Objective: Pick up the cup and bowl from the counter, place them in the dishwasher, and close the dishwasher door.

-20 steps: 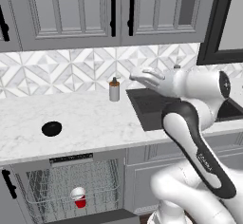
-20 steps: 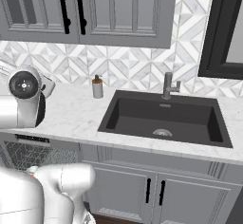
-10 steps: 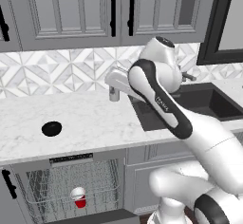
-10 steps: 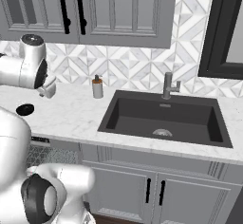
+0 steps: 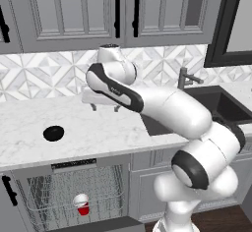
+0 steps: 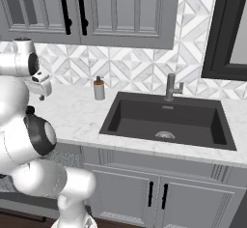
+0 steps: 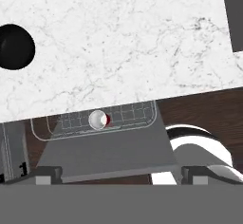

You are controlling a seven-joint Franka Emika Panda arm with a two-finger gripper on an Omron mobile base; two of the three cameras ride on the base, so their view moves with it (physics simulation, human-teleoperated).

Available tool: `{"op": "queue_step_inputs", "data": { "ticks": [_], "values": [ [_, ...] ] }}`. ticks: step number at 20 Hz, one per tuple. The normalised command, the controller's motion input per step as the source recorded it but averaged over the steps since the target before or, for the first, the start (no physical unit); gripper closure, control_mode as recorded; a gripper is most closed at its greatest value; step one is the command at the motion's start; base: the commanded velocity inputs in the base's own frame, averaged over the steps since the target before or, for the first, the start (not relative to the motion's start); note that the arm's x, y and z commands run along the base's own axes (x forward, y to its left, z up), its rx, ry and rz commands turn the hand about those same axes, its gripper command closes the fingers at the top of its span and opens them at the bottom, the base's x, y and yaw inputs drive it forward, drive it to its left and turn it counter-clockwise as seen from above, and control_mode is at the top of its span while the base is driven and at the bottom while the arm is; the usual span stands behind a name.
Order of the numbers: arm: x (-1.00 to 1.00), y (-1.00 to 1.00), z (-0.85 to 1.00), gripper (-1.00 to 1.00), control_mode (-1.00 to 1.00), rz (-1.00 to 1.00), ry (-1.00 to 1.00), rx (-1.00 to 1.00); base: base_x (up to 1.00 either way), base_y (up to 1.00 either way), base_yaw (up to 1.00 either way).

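Fingers (image 5: 105, 107) spread wide, empty, above bench (image 5: 98, 132); arm hides soap bottle (image 6: 99, 88) in left view (label unreadable). Bowl (image 5: 53, 133) on bench, cup (image 5: 82, 204) in dishwasher (image 5: 74, 196).

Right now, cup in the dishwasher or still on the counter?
In. The cup stands upright in the dishwasher rack, below the counter; door open.

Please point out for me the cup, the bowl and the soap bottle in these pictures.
cup (image 5: 81, 204): left base view, on its red side, in the dishwasher rack.
bowl (image 5: 53, 133): left base view, on its black middle, on the counter.
soap bottle (image 6: 99, 90): right base view, on its grey body, left of the sink.
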Motion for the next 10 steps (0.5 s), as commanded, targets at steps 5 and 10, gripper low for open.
{"op": "queue_step_inputs", "data": {
  "ticks": [5,10],
  "values": [
    [0.41,0.41,-0.6,-1.0,-1.0,0.15,0.01,-0.07,0.0,0.0,0.0],
    [0.35,0.36,-0.42,-1.0,-1.0,0.05,0.0,-0.02,0.0,0.0,0.0]
  ]
}}
